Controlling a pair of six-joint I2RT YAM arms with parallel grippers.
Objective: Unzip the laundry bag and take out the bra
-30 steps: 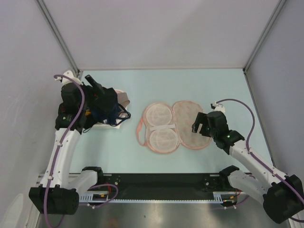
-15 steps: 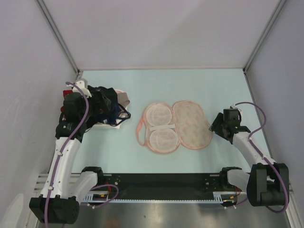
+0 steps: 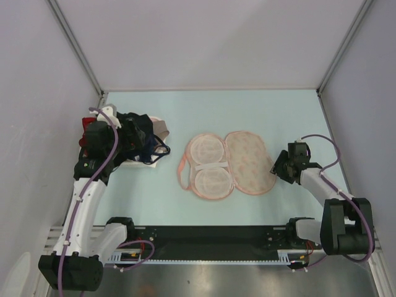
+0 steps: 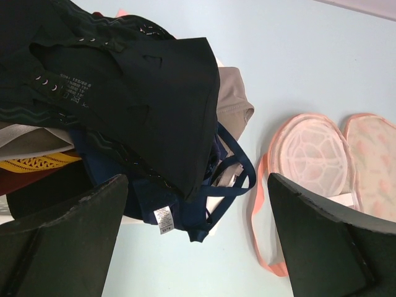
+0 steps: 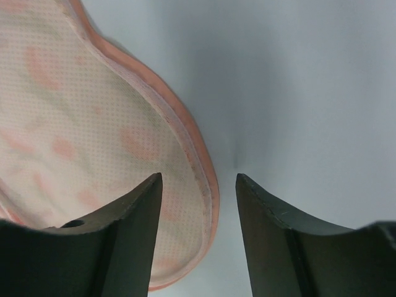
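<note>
**Right wrist view: bag rim lying in the gap between spread fingers**

The bag (image 5: 74, 124) is lying flat on the pale blue surface (image 5: 297, 93). Its pink edging is curving down through the gap of the right gripper (image 5: 197, 185), closer to the finger on the bare-surface side. The two fingers are standing apart and gripping nothing; whether they are touching the fabric cannot be told.

From the top camera, the bag (image 3: 229, 164) is sitting mid-surface (image 3: 204, 111), spread open in two halves, printed on the right and white mesh on the left. The right gripper (image 3: 278, 168) is sitting at the bag's right edge. The right arm is lying low, running from its base at the near right corner up and leftward.

The left arm is reaching up along the left side. In its wrist view, the left gripper (image 4: 195, 185) is hanging wide open and holding nothing over the garment heap (image 4: 124, 93), well apart from the bag (image 4: 312, 154).
</note>
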